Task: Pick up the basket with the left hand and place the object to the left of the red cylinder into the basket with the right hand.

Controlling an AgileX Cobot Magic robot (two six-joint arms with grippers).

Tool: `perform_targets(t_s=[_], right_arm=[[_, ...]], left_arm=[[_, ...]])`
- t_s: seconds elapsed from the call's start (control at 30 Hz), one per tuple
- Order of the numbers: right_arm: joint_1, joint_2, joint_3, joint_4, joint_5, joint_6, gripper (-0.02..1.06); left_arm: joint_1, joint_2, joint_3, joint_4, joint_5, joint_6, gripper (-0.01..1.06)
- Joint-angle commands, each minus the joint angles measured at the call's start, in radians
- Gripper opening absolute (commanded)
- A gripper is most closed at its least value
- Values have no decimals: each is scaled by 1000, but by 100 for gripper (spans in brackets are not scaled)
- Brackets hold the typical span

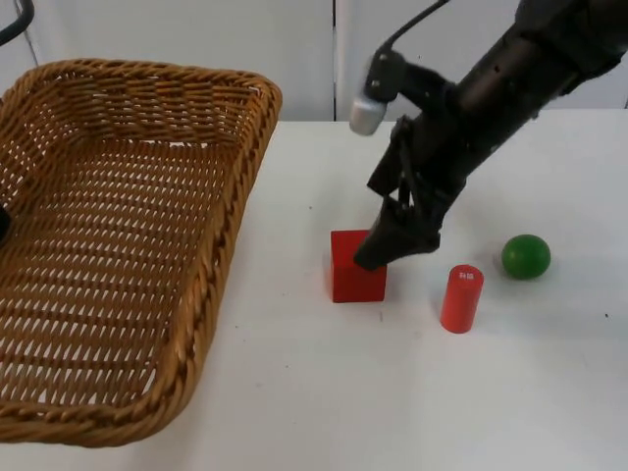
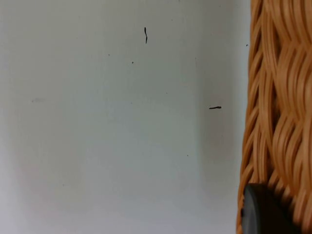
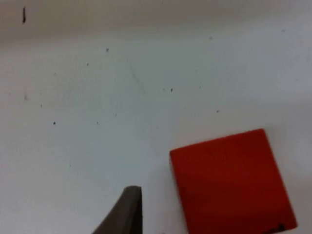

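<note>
A large wicker basket (image 1: 235, 196) fills the left of the top view and looks raised off the table. My left gripper (image 1: 3, 224) is at its left rim, shut on the wicker; the left wrist view has the rim (image 2: 278, 112) against a black fingertip (image 2: 261, 212). A red cube (image 1: 355, 275) lies left of the upright red cylinder (image 1: 461, 298). My right gripper (image 1: 378, 253) hangs open just over the cube's rear right edge. In the right wrist view the cube (image 3: 231, 183) lies beside one fingertip (image 3: 127, 212).
A green ball (image 1: 525, 256) rests right of the cylinder. The white table (image 1: 324, 392) runs bare in front of the objects. A grey partition wall (image 1: 304, 49) closes the far side.
</note>
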Motion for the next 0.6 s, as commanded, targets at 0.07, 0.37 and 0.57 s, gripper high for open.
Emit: perform_targets(t_s=[0.07, 0.37, 0.57], right_arm=[[6, 22, -7, -3, 13, -23, 105], [26, 80, -7, -7, 26, -102, 105], [28, 111, -7, -2, -8, -121, 105]], left_arm=[[3, -17, 3, -37, 8, -9, 0], [3, -17, 3, -37, 10, -18, 0], [3, -17, 3, -37, 12, -22, 0]])
